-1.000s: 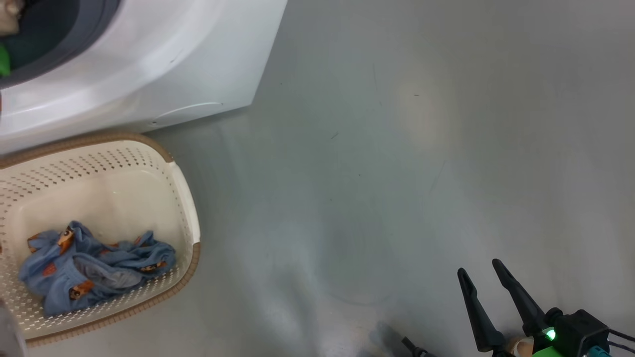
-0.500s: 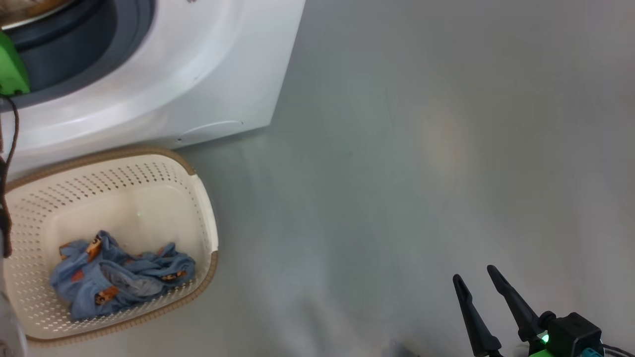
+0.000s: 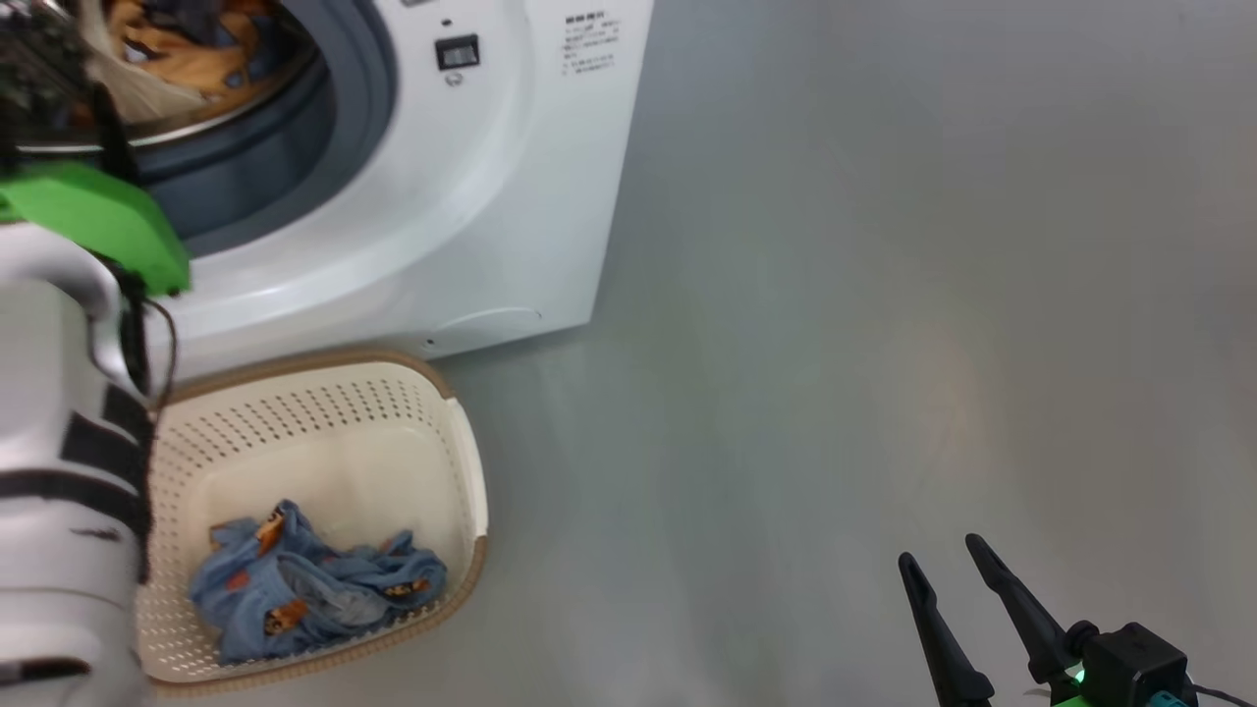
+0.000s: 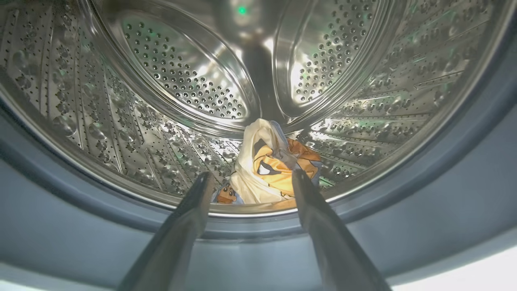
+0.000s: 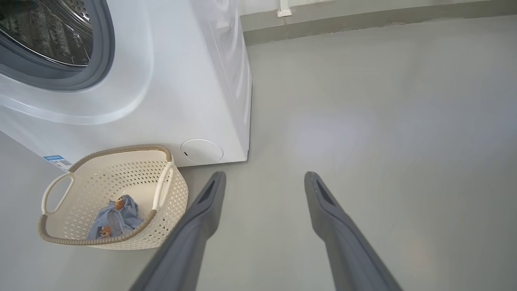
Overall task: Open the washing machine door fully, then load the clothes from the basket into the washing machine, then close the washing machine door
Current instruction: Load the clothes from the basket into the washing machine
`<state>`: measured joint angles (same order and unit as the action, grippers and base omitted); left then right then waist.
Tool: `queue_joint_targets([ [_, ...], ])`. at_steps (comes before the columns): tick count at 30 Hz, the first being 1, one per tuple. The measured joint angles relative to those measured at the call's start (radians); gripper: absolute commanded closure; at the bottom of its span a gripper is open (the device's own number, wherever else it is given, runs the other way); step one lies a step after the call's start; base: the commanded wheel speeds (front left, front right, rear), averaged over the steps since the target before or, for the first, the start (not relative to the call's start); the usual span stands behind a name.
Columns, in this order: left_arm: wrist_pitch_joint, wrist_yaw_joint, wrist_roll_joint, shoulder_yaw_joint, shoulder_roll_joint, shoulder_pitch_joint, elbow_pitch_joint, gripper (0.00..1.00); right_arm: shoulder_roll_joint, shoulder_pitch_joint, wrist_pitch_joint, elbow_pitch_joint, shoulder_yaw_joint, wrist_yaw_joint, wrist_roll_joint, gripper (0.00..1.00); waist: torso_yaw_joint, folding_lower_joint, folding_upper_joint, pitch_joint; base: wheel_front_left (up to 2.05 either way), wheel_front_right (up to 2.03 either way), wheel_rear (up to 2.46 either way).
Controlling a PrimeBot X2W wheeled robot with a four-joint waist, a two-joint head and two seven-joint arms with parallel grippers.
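The white washing machine stands at the upper left with its drum mouth uncovered; its door is out of view. My left gripper is open at the grey gasket, pointing into the steel drum. Between and beyond its fingertips lies a cream and orange garment on the drum floor. The cream basket sits on the floor in front of the machine and holds a light blue garment. My right gripper is open, high over bare floor at the right, far from the basket.
My pale left forearm with a green part covers the basket's left side. A blue label sticker marks the machine's lower corner. Grey floor spreads to the right, with a wall base behind.
The head camera has swung, shifting the machine and basket right and down. The drum mouth with clothes inside and my left forearm have come into view. The right gripper has barely moved.
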<state>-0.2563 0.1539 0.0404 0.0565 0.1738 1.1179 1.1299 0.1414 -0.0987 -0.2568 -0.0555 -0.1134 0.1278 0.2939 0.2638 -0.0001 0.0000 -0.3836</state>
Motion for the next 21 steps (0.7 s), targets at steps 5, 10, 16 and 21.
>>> queue_joint_targets([
  [5,0.000,-0.002,0.033,0.013,-0.049,-0.114,-0.050,0.00,0.001,0.000,0.000,-0.009,0.006,0.000,0.000,0.00,-0.027,0.0000,0.0000,0.061,0.00,0.00,0.00],
  [10,0.001,-0.025,0.045,0.003,-0.095,-0.256,-0.130,0.00,0.000,0.000,0.000,-0.017,0.035,0.000,-0.002,0.00,-0.059,-0.0001,0.0000,0.129,0.00,0.00,0.00],
  [16,0.001,-0.059,0.058,-0.007,-0.123,-0.473,-0.243,0.00,-0.011,-0.016,0.000,-0.025,0.066,0.000,-0.010,0.00,-0.099,0.0000,0.0000,0.216,0.00,0.00,0.00],
  [21,0.001,-0.066,0.090,-0.011,-0.140,-0.666,-0.388,0.00,-0.022,-0.049,0.000,-0.026,0.097,0.000,-0.013,0.00,-0.135,-0.0001,0.0000,0.279,0.00,0.00,0.00],
])
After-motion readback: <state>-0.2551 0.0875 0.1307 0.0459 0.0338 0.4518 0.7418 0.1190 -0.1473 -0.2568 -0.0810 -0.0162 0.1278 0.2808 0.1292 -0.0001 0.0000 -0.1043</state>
